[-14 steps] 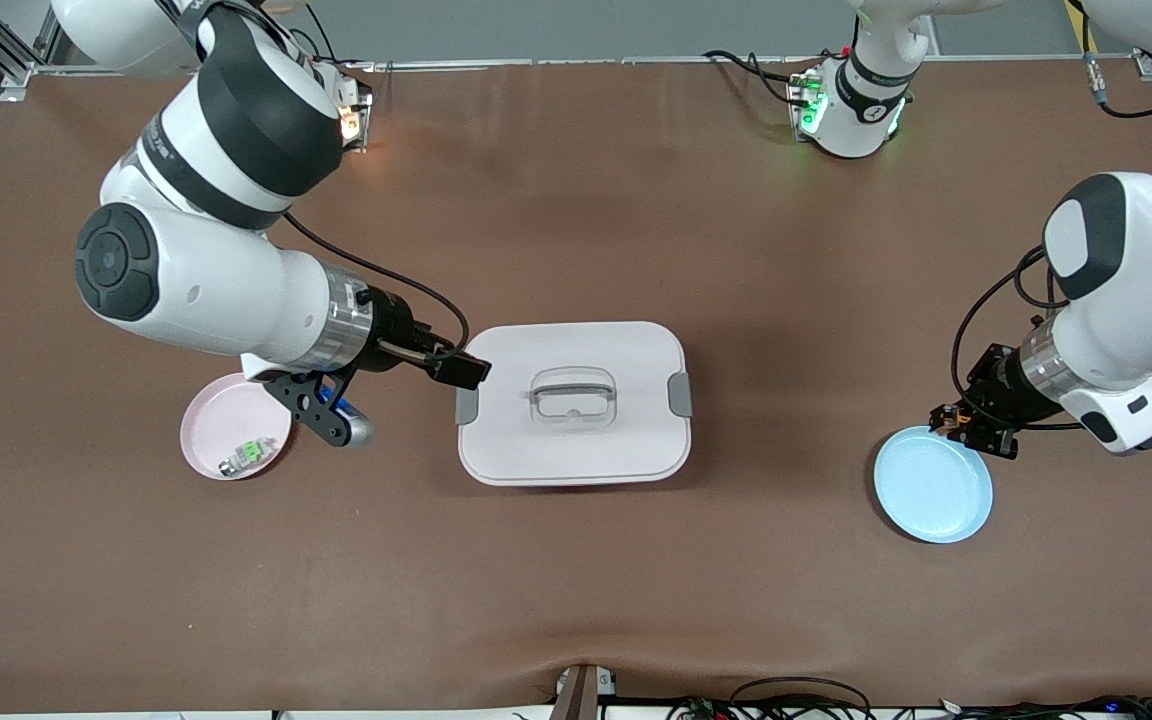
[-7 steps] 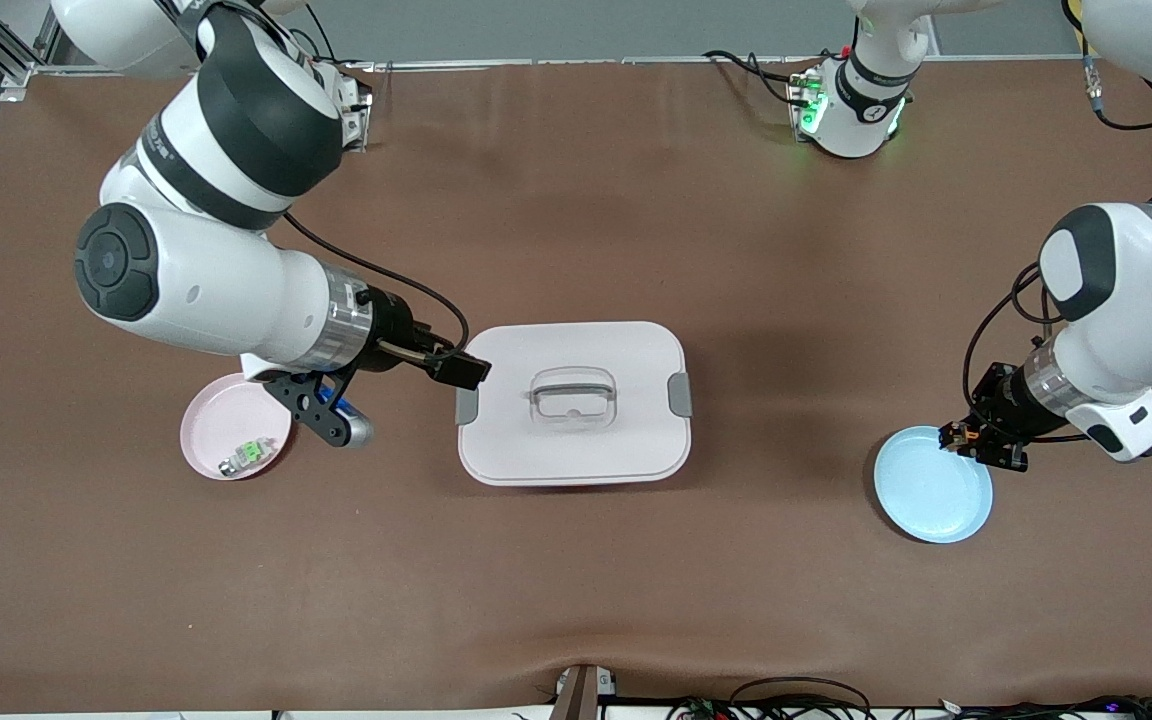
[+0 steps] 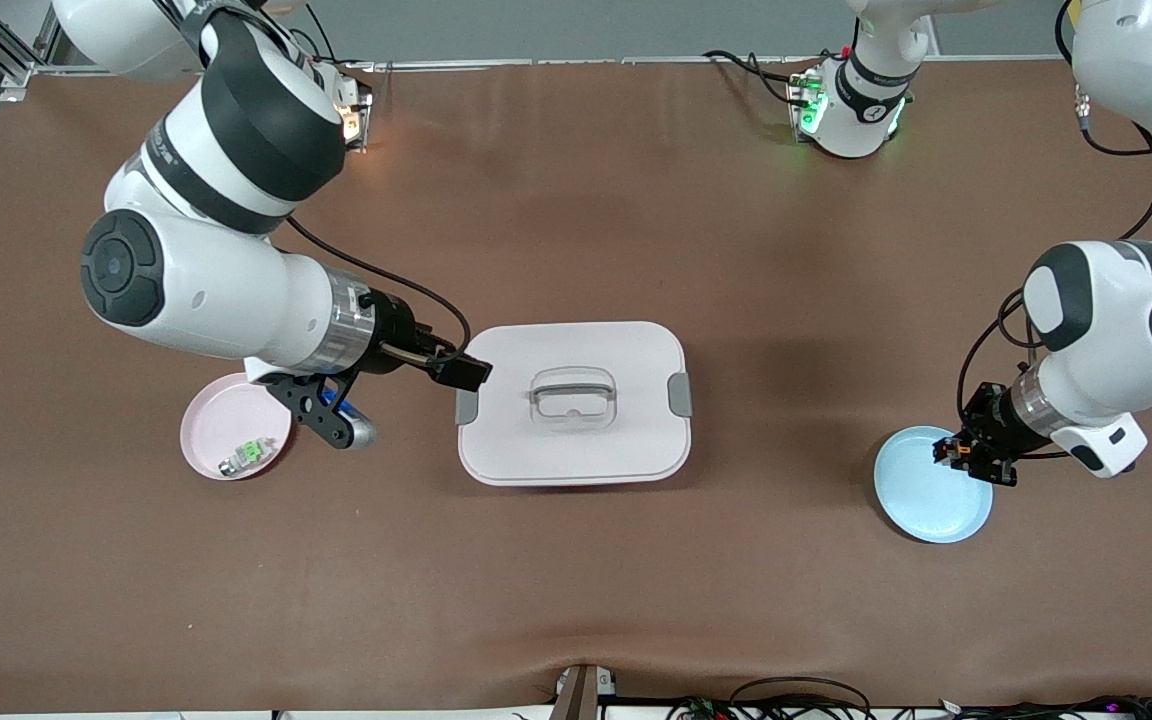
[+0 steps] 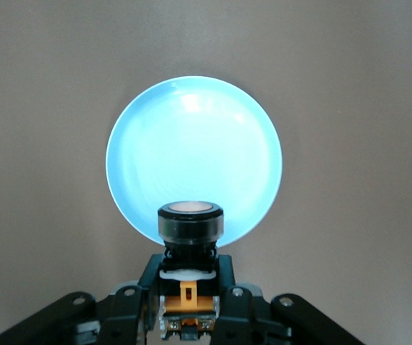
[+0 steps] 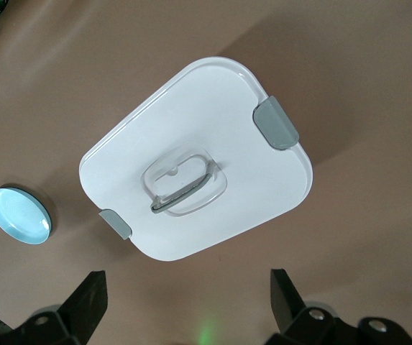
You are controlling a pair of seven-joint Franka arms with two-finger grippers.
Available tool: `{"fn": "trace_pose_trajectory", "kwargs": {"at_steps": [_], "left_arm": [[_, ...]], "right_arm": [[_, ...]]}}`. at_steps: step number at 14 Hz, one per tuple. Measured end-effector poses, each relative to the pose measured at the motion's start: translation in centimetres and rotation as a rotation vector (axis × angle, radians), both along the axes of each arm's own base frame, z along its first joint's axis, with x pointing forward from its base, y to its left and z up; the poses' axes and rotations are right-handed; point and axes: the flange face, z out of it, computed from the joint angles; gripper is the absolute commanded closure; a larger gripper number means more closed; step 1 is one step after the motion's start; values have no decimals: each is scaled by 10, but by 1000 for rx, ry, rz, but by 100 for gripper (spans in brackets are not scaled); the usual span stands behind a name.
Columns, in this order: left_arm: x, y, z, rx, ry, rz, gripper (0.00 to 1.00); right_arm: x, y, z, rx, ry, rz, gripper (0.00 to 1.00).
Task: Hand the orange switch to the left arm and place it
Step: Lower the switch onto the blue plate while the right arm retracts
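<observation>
Both grippers hover: left gripper (image 3: 966, 458) clamps orange switch (image 4: 190, 228) over blue plate (image 3: 921, 505)

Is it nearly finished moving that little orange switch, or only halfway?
Nearly. Done: the switch is past the box, shut in the left gripper over the blue plate's edge. In hand: lining it up above the plate. Left: setting it down and letting go. The right gripper waits open beside the pink plate.

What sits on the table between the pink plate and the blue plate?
The front view shows the white box between the pink plate and the blue plate, with bare brown table on either side of it.
</observation>
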Motion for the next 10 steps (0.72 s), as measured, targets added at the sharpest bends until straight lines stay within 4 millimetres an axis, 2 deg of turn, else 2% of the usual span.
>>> {"fn": "trace_pose_trajectory", "kwargs": {"at_steps": [1, 3, 4, 5, 7, 10], "left_arm": [[0, 5, -6, 6, 9, 4, 100], [-1, 12, -21, 38, 31, -12, 100], [-1, 13, -30, 59, 44, -22, 100], [-2, 14, -39, 80, 58, -23, 100], [-3, 15, -57, 109, 83, -22, 100], [-4, 14, -77, 116, 110, -17, 100]], "right_arm": [[-8, 11, 7, 24, 9, 14, 0], [-49, 62, 37, 51, 17, 3, 0], [-67, 82, 49, 50, 13, 1, 0], [-80, 93, 56, 47, 15, -5, 0], [-86, 98, 55, 41, 25, -21, 0], [-80, 97, 47, 40, 26, -42, 0]]}}
